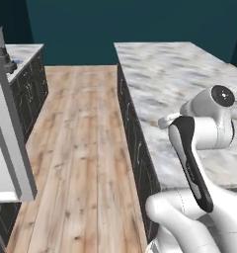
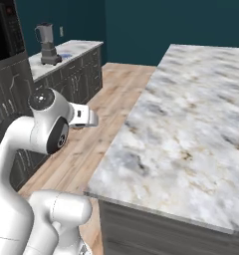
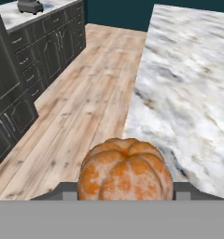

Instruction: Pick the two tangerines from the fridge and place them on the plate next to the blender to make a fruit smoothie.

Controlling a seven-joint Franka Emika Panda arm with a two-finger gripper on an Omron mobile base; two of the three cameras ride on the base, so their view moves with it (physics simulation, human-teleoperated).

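One tangerine (image 3: 125, 169), orange and ribbed, sits at the bottom of the hand view, and my gripper (image 3: 125, 193) is shut on it; the fruit hides the fingertips. The hand (image 2: 84, 116) hangs over the wooden floor between the two counters. The other tangerine is out of view. The grey blender (image 2: 47, 45) stands on the far left counter, with a small bluish plate (image 2: 66, 55) beside it. The fridge's silver-grey open door (image 1: 11, 128) stands at the left edge of the left base view.
A long marble island counter (image 2: 191, 124) runs along the right of the wooden floor (image 1: 81, 148). Dark cabinets (image 3: 34, 56) line the left side under the blender's counter. The aisle between them is open floor.
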